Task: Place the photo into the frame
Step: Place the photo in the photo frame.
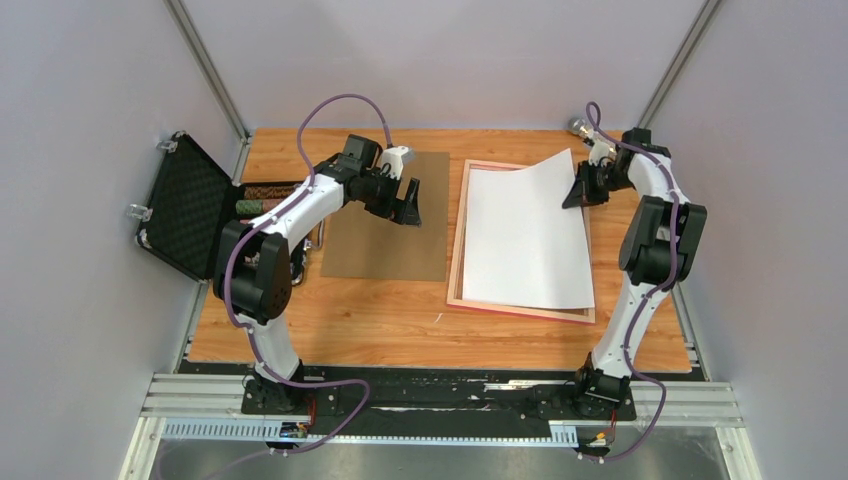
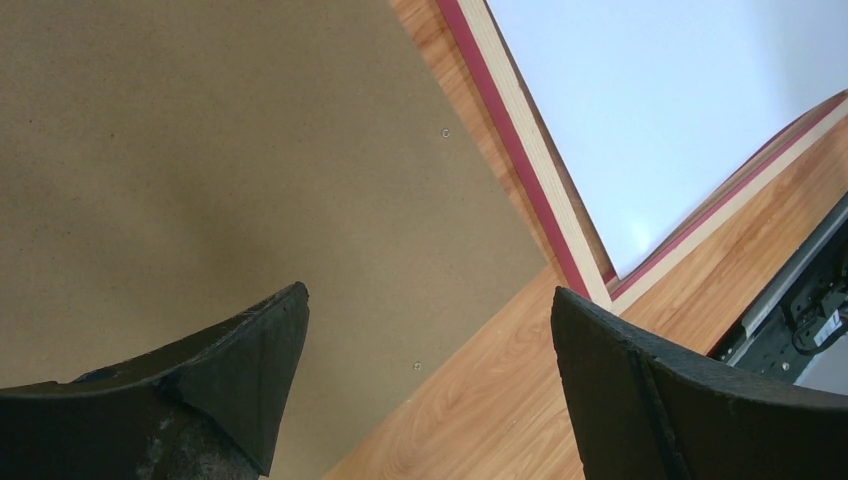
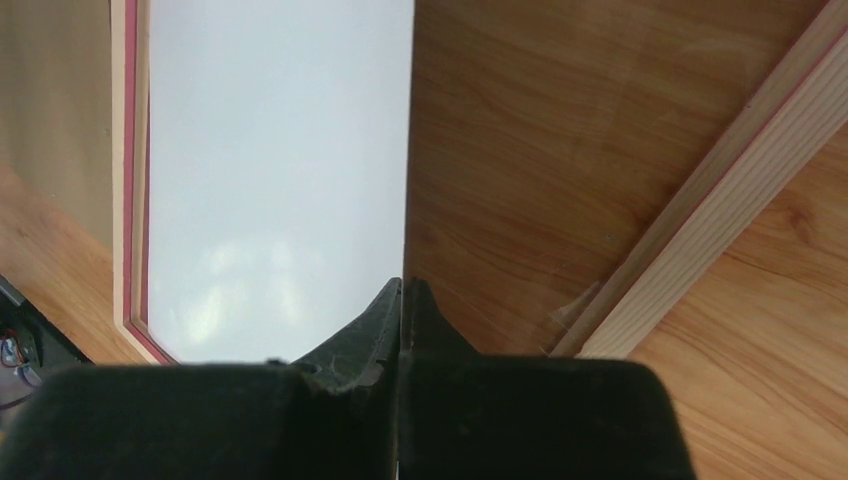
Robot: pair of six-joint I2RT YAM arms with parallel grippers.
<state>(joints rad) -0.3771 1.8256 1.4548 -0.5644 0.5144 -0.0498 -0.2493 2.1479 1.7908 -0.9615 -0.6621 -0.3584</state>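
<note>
The photo [image 1: 525, 240] lies white side up over the pink frame [image 1: 456, 270] at the table's right half, with its far right corner raised. My right gripper [image 1: 578, 192] is shut on that raised edge. In the right wrist view its tips [image 3: 402, 285] pinch the photo [image 3: 270, 150], and frame rails [image 3: 720, 200] run on both sides. My left gripper [image 1: 410, 208] hovers open over the near right part of the brown backing board [image 1: 385, 235]. In the left wrist view it [image 2: 430, 292] holds nothing, above the board [image 2: 200, 150] beside the frame [image 2: 520, 150] and photo [image 2: 680, 100].
An open black case [image 1: 185, 205] stands at the table's left edge, with small items [image 1: 265, 195] beside it. Bare wooden tabletop [image 1: 400, 320] lies in front of the board and frame. Grey enclosure walls close in the sides and back.
</note>
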